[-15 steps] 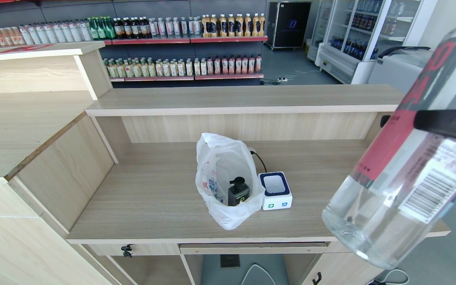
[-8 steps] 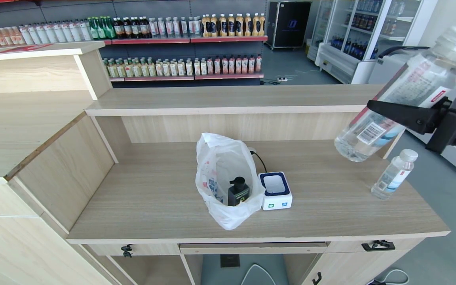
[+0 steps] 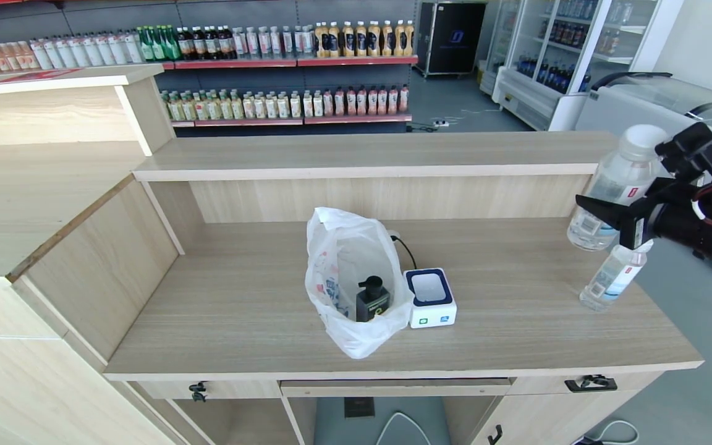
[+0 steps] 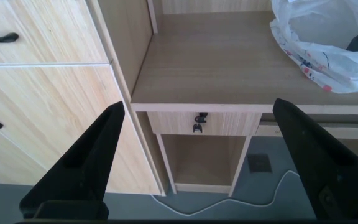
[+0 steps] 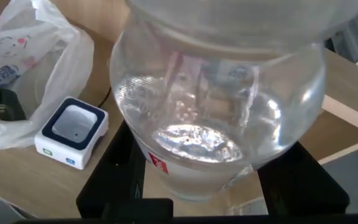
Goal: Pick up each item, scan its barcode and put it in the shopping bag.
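While a second ago the large water bottle [image 3: 617,179] hung tilted close before our head camera, we now see it drawn back and nearly upright, cap up, by the counter's [image 3: 238,309] right edge, with a smaller bottle [image 3: 612,278] uncovered just in front of it. Our right gripper [image 3: 603,207] is clamped around its lower body, one dark finger [image 3: 597,210] crossing its front and the base showing below. Our left gripper [image 4: 196,109] hangs off the counter's front left corner, fingers spread around nothing.
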{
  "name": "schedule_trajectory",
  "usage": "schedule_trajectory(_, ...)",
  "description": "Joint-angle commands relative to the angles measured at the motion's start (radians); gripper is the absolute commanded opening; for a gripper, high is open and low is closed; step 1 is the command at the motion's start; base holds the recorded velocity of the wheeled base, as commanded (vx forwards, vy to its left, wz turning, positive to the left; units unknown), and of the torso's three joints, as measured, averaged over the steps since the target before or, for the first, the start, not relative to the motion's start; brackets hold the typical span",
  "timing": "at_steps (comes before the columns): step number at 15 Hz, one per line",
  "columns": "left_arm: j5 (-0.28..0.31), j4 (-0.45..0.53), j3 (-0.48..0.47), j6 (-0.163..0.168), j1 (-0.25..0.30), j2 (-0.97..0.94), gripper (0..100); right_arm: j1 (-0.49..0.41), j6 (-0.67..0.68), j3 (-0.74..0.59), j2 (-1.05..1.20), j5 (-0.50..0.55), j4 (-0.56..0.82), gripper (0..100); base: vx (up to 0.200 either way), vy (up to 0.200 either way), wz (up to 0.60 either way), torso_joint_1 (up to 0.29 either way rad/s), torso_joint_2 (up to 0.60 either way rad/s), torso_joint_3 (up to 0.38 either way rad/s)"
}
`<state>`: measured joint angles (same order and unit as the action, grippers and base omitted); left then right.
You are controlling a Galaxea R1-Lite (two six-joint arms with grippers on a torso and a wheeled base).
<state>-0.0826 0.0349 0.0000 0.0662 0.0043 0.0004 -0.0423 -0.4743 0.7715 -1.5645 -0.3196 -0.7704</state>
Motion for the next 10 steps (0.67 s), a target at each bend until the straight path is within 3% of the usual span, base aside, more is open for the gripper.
schedule_trajectory(1, 0.0, 0.0, 0.0, 0.0, 0.0, 0.0, 100, -0.005, -0.003, 0.0, -0.054, 0.027, -0.017, 0, 0.0, 0.0, 0.0, 0.0, 0.0, 0.0)
schedule_trajectory(4, 0.0, 0.0, 0.0, 0.0, 0.0, 0.0, 100, -0.007, -0.052, -0.009, -0.049, 0.057, -0.015, 0, 0.0, 0.0, 0.0, 0.0, 0.0, 0.0)
schedule_trajectory(7, 0.0, 0.0, 0.0, 0.0, 0.0, 0.0, 100, -0.001, -0.072, -0.006, -0.057, 0.122, -0.021, 0, 0.0, 0.0, 0.6, 0.006, 0.01, 0.002)
schedule_trajectory(10, 0.0, 0.0, 0.0, 0.0, 0.0, 0.0, 100, -0.001, -0.075, -0.001, -0.074, 0.123, -0.023, 0, 0.0, 0.0, 0.6, 0.005, 0.01, 0.002)
